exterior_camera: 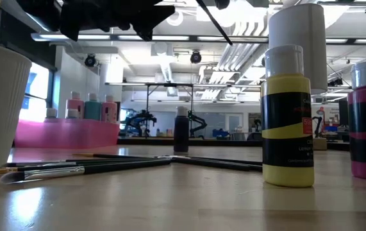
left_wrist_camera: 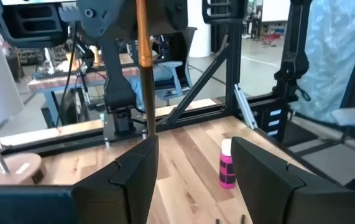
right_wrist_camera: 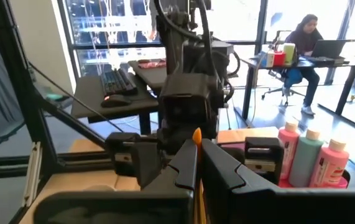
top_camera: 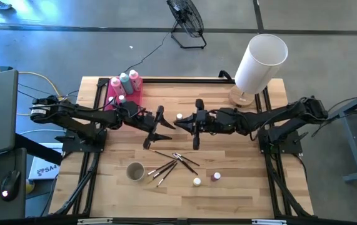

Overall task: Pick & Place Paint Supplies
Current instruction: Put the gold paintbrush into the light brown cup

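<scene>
Facing each other over the table's middle, the right gripper (top_camera: 197,123) pinched a thin brush (left_wrist_camera: 143,59) upright, its fingers fully closed; the left gripper (top_camera: 158,127) hung open, empty. Light, stiff, probably slippery: best gripped mid-handle.

site: probably robotics lab | desks (right_wrist_camera: 127,78) | ceiling ducts (exterior_camera: 170,64)

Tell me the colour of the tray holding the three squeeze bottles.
Pink. The tray shows best in the high view, at the table's far left.
</scene>
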Controlling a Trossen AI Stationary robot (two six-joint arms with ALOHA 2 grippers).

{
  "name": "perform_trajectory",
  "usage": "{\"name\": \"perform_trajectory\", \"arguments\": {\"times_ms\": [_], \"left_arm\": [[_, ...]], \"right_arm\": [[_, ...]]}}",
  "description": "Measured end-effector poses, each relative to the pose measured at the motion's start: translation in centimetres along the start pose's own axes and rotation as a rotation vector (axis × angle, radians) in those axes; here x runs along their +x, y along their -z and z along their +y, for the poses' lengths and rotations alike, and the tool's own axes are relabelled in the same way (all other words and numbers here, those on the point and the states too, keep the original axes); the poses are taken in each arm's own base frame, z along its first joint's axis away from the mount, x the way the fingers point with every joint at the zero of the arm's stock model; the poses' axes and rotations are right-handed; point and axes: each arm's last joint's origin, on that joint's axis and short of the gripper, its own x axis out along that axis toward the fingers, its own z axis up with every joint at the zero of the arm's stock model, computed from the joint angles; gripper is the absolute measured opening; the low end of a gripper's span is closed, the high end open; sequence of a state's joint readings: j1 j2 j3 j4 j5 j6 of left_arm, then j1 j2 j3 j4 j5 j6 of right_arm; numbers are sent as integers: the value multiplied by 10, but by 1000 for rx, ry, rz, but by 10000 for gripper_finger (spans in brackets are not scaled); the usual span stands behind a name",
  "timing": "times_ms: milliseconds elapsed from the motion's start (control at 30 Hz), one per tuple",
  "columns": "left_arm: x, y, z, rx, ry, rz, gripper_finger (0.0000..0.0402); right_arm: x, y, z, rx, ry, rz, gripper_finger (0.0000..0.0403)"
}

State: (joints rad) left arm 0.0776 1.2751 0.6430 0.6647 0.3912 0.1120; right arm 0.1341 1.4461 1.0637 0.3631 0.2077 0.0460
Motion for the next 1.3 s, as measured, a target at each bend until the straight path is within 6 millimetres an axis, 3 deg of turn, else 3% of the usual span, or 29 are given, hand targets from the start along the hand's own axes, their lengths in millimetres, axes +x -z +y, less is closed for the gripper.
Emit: {"name": "perform_trajectory", "arguments": {"times_ms": [467, 767, 1300], "left_arm": [[4, 4, 1, -31, 2, -16, 198], [18, 9, 7, -56, -20, -105, 198], [53, -7, 24, -62, -25, -80, 198]], "right_arm": [[0, -2, 1, -3, -12, -15, 3], [0, -1, 1, 2, -13, -13, 3], [0, -1, 2, 3, -35, -6, 3]]}}
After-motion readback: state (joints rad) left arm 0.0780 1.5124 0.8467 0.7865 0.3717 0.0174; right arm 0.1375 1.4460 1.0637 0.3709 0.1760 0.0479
